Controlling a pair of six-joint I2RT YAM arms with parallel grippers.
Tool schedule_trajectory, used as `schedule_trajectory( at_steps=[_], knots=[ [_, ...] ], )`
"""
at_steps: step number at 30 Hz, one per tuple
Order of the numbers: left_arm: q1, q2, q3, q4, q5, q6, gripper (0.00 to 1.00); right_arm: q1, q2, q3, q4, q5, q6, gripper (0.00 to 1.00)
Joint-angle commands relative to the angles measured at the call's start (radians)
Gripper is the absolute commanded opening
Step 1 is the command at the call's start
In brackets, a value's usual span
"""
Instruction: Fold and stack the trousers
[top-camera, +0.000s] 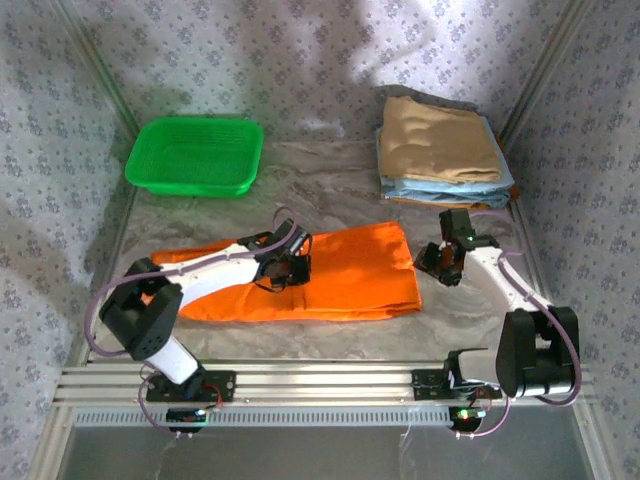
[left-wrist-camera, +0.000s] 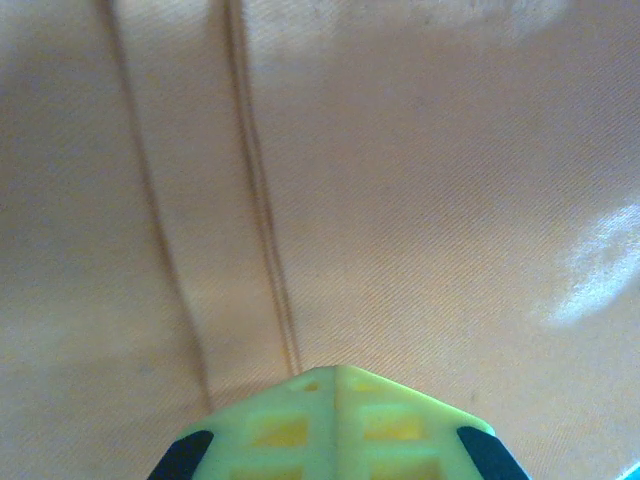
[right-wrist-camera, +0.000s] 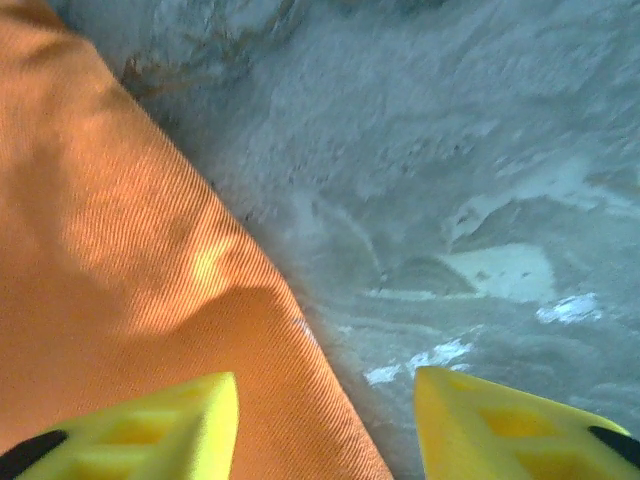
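The trousers lie flat on the table, folded lengthwise into one long orange band that runs left to right in front of both arms.

The left gripper is down on the middle of that band, a little left of its centre, with orange cloth on every side of it. From the left wrist, its two yellow-green fingers are pressed together with no gap between them. Past their tips the trousers spread out smooth, and two stitched seams run away from the fingertips side by side. I cannot tell whether any cloth is pinched between the tips or whether they only rest against the fabric.

The right gripper sits just off the right end of the trousers, low to the table. In the right wrist view its jaws stand wide apart with nothing between them. One finger hangs over the orange cloth and the other is over bare table, so the edge of the trousers runs diagonally through the gap.

Beyond the left end of the trousers sits a green basket. Beyond their right end is a stack with a tan folded garment on top of light blue folded garments.
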Motion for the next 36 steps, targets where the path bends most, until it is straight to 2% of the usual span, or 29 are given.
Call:
schedule_trajectory(
  at_steps=[1, 4, 7, 10, 13, 17, 20, 21, 24, 25, 30, 36],
  knots=[
    [0.036, -0.094, -0.011, -0.075, -0.030, 0.030, 0.04, 0.027, 0.007, -0.040, -0.010, -0.037, -0.025, 0.55],
    [0.040, -0.135, -0.042, -0.062, -0.019, 0.018, 0.05, 0.088, -0.020, -0.077, 0.002, -0.035, 0.002, 0.50],
    [0.005, -0.112, -0.012, -0.104, -0.052, 0.022, 0.04, 0.168, -0.037, -0.092, -0.001, 0.006, 0.033, 0.26],
    [-0.043, -0.071, 0.014, -0.108, -0.081, 0.025, 0.00, 0.198, -0.012, -0.106, -0.001, 0.034, 0.082, 0.05],
    [-0.060, -0.059, -0.023, -0.046, -0.064, -0.005, 0.00, 0.185, 0.007, -0.120, -0.024, 0.084, 0.109, 0.00],
    [-0.070, -0.048, -0.107, 0.058, -0.030, -0.050, 0.00, 0.148, 0.001, -0.136, -0.028, 0.047, 0.120, 0.00],
    [-0.078, -0.028, -0.159, 0.107, -0.026, -0.074, 0.00, 0.132, -0.028, -0.119, -0.060, 0.067, 0.118, 0.08],
    [-0.081, -0.022, -0.175, 0.123, -0.025, -0.083, 0.00, 0.121, -0.044, -0.109, -0.071, 0.082, 0.119, 0.15],
    [-0.085, 0.001, -0.215, 0.168, -0.019, -0.095, 0.00, 0.083, -0.073, -0.097, -0.053, 0.109, 0.096, 0.53],
    [-0.086, 0.009, -0.222, 0.176, -0.016, -0.095, 0.00, 0.072, -0.066, -0.095, -0.040, 0.114, 0.097, 0.59],
    [-0.085, 0.022, -0.239, 0.183, -0.034, -0.086, 0.00, 0.054, 0.030, -0.041, -0.008, 0.060, 0.023, 0.71],
    [-0.085, 0.018, -0.254, 0.173, -0.053, -0.071, 0.00, 0.037, 0.140, 0.028, 0.047, -0.013, -0.069, 0.72]
  ],
)
